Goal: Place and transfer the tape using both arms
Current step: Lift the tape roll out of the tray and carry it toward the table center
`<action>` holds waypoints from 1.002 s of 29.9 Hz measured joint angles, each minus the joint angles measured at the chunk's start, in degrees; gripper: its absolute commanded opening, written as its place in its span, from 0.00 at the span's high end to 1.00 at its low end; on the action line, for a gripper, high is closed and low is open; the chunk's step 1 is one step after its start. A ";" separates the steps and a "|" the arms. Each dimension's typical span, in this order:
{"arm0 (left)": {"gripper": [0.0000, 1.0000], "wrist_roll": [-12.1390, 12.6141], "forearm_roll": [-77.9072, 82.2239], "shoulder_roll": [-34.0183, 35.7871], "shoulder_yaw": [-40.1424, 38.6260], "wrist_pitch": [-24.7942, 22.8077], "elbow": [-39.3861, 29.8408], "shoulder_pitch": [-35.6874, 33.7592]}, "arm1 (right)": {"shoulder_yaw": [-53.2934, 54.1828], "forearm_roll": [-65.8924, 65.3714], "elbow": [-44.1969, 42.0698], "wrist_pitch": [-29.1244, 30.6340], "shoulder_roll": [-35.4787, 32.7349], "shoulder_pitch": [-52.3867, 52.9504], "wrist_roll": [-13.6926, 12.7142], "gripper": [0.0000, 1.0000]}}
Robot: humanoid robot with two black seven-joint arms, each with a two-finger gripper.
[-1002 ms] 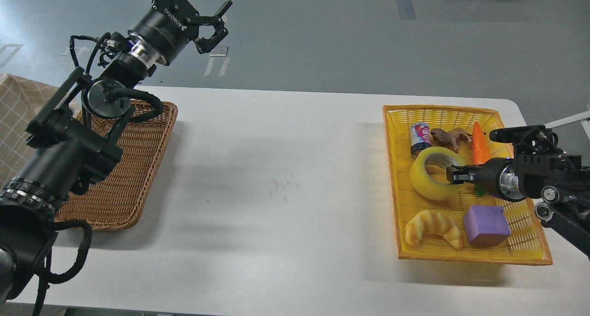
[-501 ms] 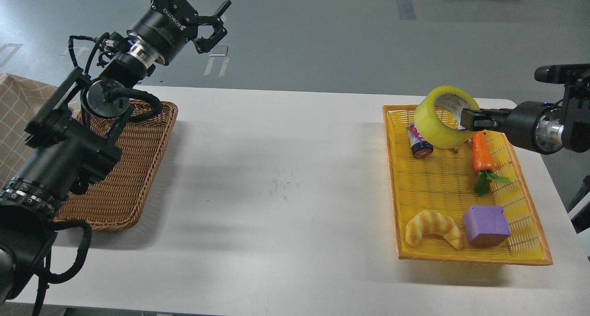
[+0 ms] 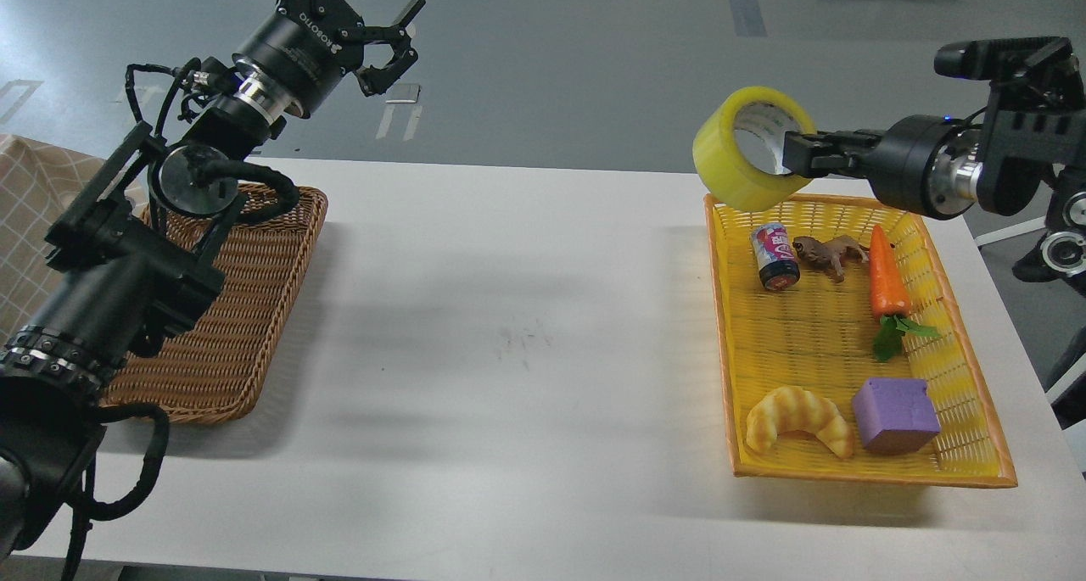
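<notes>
The right gripper is clamped on the wall of the tape; probably light, stiff, slick outside; left gripper spread, empty.

A white table stands on a grey floor with pale markings.
</notes>
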 measured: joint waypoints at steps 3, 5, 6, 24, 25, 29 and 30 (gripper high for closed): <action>0.02 0.00 0.01 -0.17 0.05 0.00 0.00 -0.08 | -1.59 -0.33 -0.82 0.00 3.03 0.61 -0.21 1.00; 0.02 0.00 0.05 -0.22 0.09 0.00 0.00 -0.20 | -3.02 -0.61 -1.69 0.00 5.47 0.75 -0.34 1.00; 0.02 0.00 0.05 -0.23 0.09 0.00 0.00 -0.32 | -3.81 -0.70 -2.30 0.00 6.82 0.79 -0.38 1.00; 0.02 0.00 -0.08 -0.19 0.01 0.00 -0.05 -1.95 | -12.83 -2.82 -14.04 0.00 22.60 3.11 -0.58 1.00; 0.02 0.00 -0.08 -0.09 0.01 0.00 -0.06 -1.96 | -13.34 -2.84 -15.00 0.00 23.69 3.30 -0.58 1.00; 0.02 -0.07 -0.11 0.14 0.00 0.00 -0.09 -1.95 | -14.05 -2.93 -18.61 0.00 27.57 3.55 -0.58 1.00; 0.02 -0.07 -0.17 0.15 -0.01 0.00 -0.09 -1.95 | -14.11 -2.95 -19.34 0.00 28.38 3.57 -0.57 1.00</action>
